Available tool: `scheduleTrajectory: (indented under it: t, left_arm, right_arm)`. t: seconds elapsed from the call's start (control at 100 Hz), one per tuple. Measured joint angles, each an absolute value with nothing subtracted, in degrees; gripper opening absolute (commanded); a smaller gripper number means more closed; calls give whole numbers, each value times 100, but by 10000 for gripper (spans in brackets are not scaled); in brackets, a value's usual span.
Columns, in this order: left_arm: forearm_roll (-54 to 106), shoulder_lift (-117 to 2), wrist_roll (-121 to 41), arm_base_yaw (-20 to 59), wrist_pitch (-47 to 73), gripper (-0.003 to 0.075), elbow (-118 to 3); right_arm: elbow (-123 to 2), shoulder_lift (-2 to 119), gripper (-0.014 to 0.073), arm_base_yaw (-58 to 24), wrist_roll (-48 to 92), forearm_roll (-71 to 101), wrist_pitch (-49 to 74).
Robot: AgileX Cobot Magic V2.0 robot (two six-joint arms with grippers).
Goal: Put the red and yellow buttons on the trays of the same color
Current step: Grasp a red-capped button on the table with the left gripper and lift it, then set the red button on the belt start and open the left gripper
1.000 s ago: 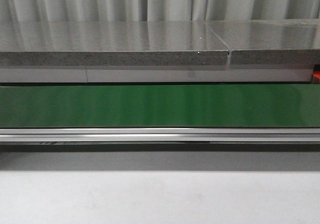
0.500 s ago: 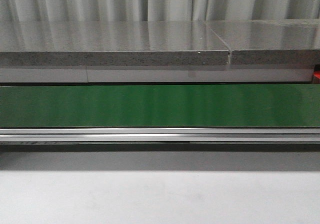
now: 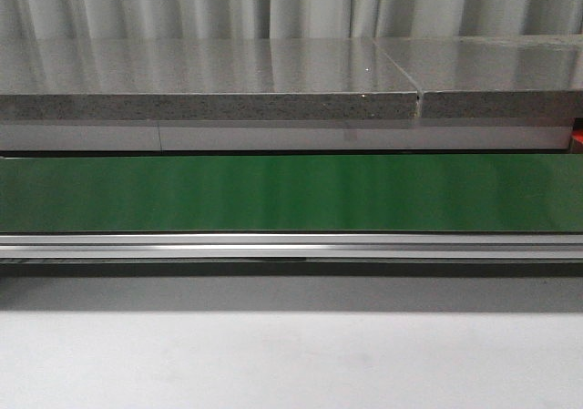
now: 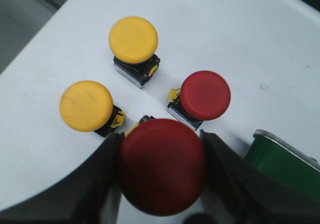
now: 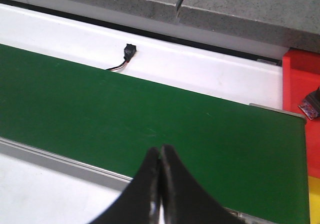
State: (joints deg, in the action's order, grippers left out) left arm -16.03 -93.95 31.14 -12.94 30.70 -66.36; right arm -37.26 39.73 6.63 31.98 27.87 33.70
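Red, dome-capped plastic push button (image 4: 162, 166) sits clamped between the two black fingers (image 4: 107, 179) of the left gripper (image 4: 162, 184); the jaws are spread only as wide as the cap and press it on both sides. Beyond it on the white tabletop (image 4: 260, 39) stand three loose buttons: a second red mushroom-head button (image 4: 205, 95) just past the held one, and two yellow mushroom-head buttons (image 4: 133, 39) (image 4: 86, 106), each on a black and metal base. The three stand apart from one another. A corner of the green conveyor belt (image 4: 280, 164) with its metal end cap shows beside the held button.

Right gripper (image 5: 160, 184): its black fingers meet at the tips, with nothing between them. It hangs over the near edge of the belt (image 5: 150, 119). A small black connector with wires (image 5: 127, 54) lies on the white ledge at the far side of the belt. A red tray (image 5: 300, 84) is at the belt's right end, with a yellow surface showing nearer; its form cannot be told.

Front view shows the belt (image 3: 291, 193), a grey stone counter (image 3: 209, 81) behind it and pale curtains (image 3: 291, 4); neither arm appears there.
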Motion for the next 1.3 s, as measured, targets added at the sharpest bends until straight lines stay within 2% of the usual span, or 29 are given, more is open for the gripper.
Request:
scheduleTrajectory:
  t: [0.28, 0.62, 1.14, 1.22, 1.3]
  left_arm:
    - [-1480, -8446, 2407, -704, 3606, -19, -6636]
    - [-1225, -8359, 2146, 136, 3848, -19, -6594]
    - [-1093, -8887, 2129, 239, 3801, -18, -6307]
    - [-1056, -8972, 2119, 239, 3801, 10, -6307]
    - [-1026, -8974, 2105, 239, 3789, 109, -6307]
  right_arm:
    - [-3726, 3973, -68, 663, 3198, 2787, 3370]
    - [-3726, 3973, -68, 663, 3198, 2787, 3370]
    - [-3726, 3973, -68, 663, 3198, 2787, 3370]
    - [-3726, 3973, -68, 663, 3198, 2787, 3370]
    - [-3726, 3973, -68, 663, 3198, 2787, 3370]
